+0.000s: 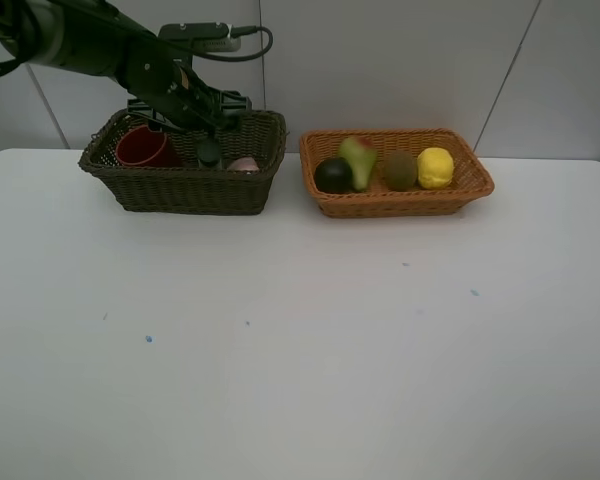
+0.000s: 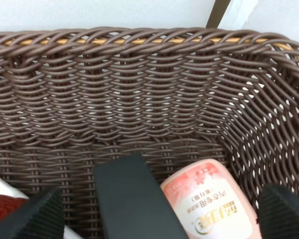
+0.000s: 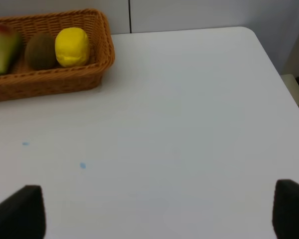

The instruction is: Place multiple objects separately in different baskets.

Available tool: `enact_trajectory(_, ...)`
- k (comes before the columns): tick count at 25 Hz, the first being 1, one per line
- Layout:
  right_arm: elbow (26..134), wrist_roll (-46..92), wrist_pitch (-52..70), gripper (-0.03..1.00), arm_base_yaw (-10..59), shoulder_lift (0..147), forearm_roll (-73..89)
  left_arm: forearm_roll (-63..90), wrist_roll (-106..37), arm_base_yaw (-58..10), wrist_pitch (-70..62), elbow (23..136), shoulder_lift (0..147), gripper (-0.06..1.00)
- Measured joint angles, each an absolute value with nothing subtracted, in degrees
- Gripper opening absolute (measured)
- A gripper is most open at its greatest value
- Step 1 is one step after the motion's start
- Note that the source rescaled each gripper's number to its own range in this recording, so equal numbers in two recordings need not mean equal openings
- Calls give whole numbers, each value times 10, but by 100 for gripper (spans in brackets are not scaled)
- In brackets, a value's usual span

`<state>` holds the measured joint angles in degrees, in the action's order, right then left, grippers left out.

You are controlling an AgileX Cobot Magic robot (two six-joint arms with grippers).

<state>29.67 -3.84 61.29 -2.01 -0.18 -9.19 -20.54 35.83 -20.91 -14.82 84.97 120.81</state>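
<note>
My left gripper (image 1: 208, 128) hangs over the dark brown basket (image 1: 180, 188), jaws wide open. In the left wrist view the left gripper (image 2: 159, 216) has the dark green bottle (image 2: 132, 199) lying loose between its fingertips (image 2: 35, 216), which stand well clear of it. Beside that bottle lies the small pink bottle (image 2: 214, 204). The red cup (image 1: 145, 147) stands in the same basket. The orange-tan basket (image 1: 400, 205) holds the dark round fruit (image 1: 333, 175), pear (image 1: 358, 160), kiwi (image 1: 400, 170) and lemon (image 1: 435, 167). My right gripper (image 3: 157, 214) is open above bare table.
The two baskets stand side by side at the back of the white table (image 1: 300, 340), close to the wall. The table's right edge and rounded far corner (image 3: 249, 31) show in the right wrist view. A white sliver (image 2: 0, 184) shows beside the red cup (image 2: 2, 209).
</note>
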Motion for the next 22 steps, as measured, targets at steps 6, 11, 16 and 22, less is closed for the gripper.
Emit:
enact_trajectory(6, 297, -38, 613, 100, -20, -2, -92, -205, 358, -209, -148, 850, 1208, 100)
enact_trajectory(11, 297, -38, 613, 100, -20, -2, -92, -199, 358, -209, -149, 850, 1202, 100)
enact_trajectory(16, 297, -38, 613, 100, -20, -2, -92, -197, 358, -209, -162, 850, 1170, 100)
enact_trajectory(22, 297, -38, 613, 100, -20, -2, -92, -198, 355, -210, -218, 850, 1111, 100)
